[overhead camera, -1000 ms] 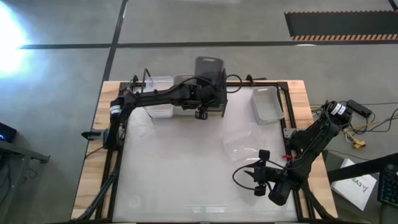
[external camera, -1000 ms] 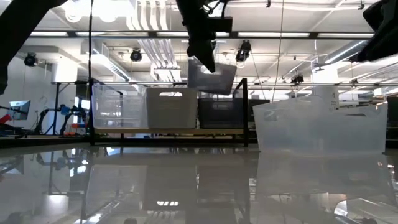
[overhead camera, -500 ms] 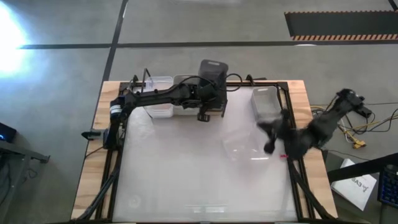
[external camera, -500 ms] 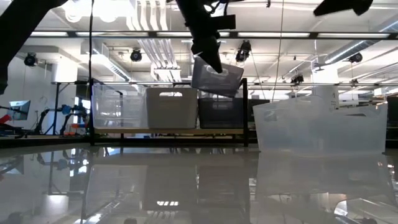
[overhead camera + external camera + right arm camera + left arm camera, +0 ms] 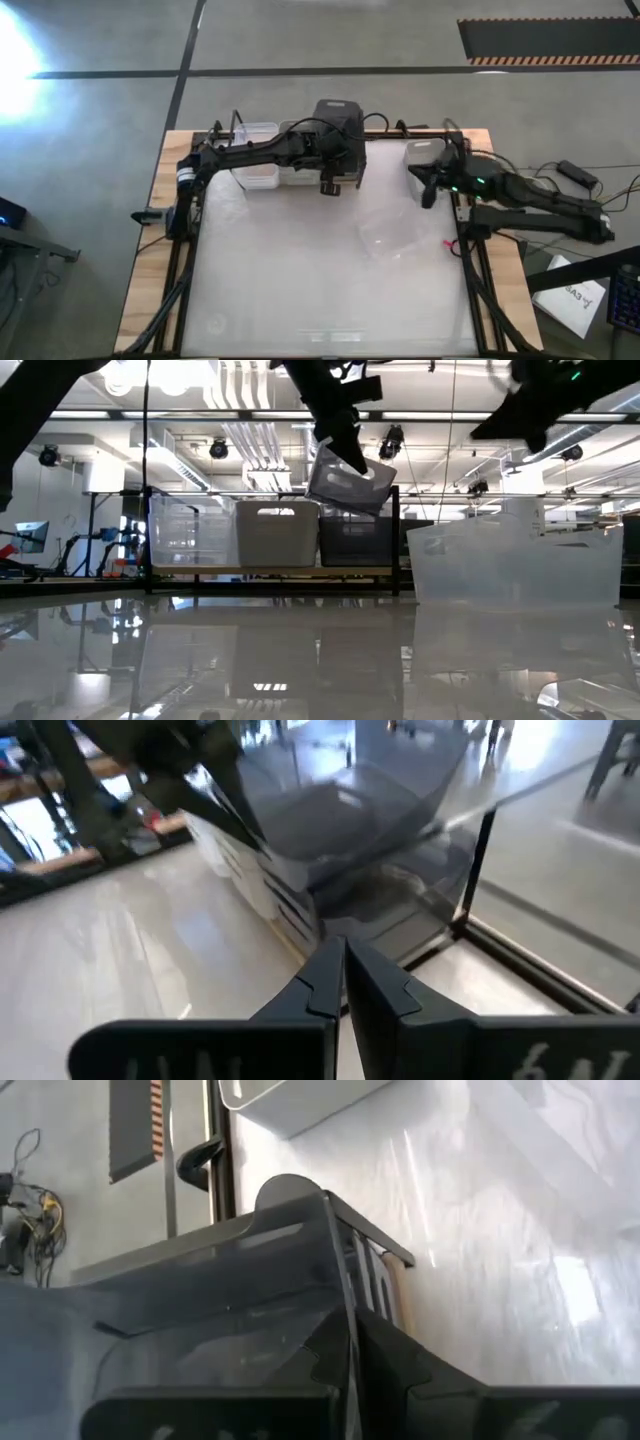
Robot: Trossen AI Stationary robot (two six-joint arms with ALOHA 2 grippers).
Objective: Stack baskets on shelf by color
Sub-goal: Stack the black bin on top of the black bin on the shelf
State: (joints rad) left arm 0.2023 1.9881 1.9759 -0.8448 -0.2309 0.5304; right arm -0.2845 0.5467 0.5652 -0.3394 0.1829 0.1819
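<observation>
My left gripper (image 5: 338, 160): at the far edge of the table, over the shelf's right-hand end, clamped on the rim of a dark grey basket (image 5: 338, 118).
Held basket: lifted and tilted in the low view (image 5: 348, 480), hanging just above the dark grey basket already on the shelf (image 5: 355, 541); I cannot tell whether the two touch.
Left wrist view: the held basket's dark wall (image 5: 200, 1320) fills most of it, with my finger (image 5: 400, 1370) pressed against the rim.
Shelf (image 5: 270, 571): along the far edge of the table, a wooden board in a black wire frame.
On the shelf: a translucent white basket (image 5: 190, 532) at the left end, a light grey basket (image 5: 277, 533) in the middle, the dark grey one at the right end, all side by side.
My right gripper (image 5: 432, 185): near the far right corner of the table, beside the loose basket; fingers pressed together with nothing between them, as the right wrist view (image 5: 340, 982) shows.
Loose basket (image 5: 425, 157): translucent white, standing on the table near the far right corner, apart from the shelf; large in the low view (image 5: 515, 565).
Table (image 5: 300, 280): glossy white top inside a wooden border.
Clear plastic sheet (image 5: 392, 233): crumpled, lying on the table towards its right edge.
</observation>
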